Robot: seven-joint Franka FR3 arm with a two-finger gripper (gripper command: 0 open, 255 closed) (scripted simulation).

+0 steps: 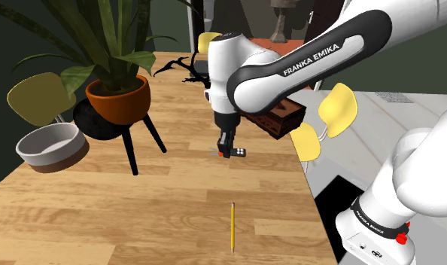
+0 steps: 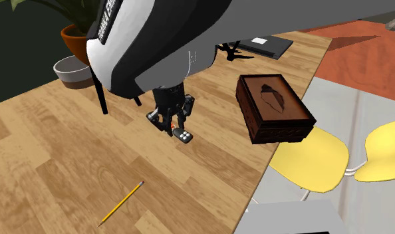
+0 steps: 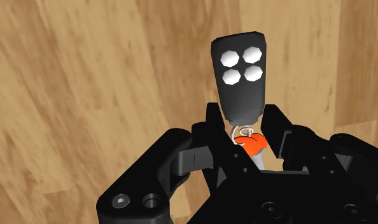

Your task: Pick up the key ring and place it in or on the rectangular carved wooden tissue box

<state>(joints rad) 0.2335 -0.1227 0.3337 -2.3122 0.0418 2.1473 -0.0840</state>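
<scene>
Key ring [image 3: 240,76]: black fob with four white buttons, small metal ring and an orange tag at its narrow end; lies low at the table [image 2: 56,153], fob sticking out past the fingertips.
Gripper [image 3: 245,124]: pointing down at the table, jaws drawn in narrow and pinching the fob's narrow end, ring and orange tag sitting between them.
Grasp: looks made, judged from the wrist view; contact on both sides of the fob.
Lift: not evident, fob at table level in both exterior views.
Pencil [image 2: 122,202]: yellow, flat on the table, apart from the gripper, not in the way.
Tissue box [image 2: 272,106]: dark brown carved box with a slot in its top, near the table's edge, well apart from the key ring, nothing on it.
Done: reach and grip.
Left: raise, carry across to the box, set down on top or in the slot, let go.
Progress: early-mid, roughly a third by my guess.
</scene>
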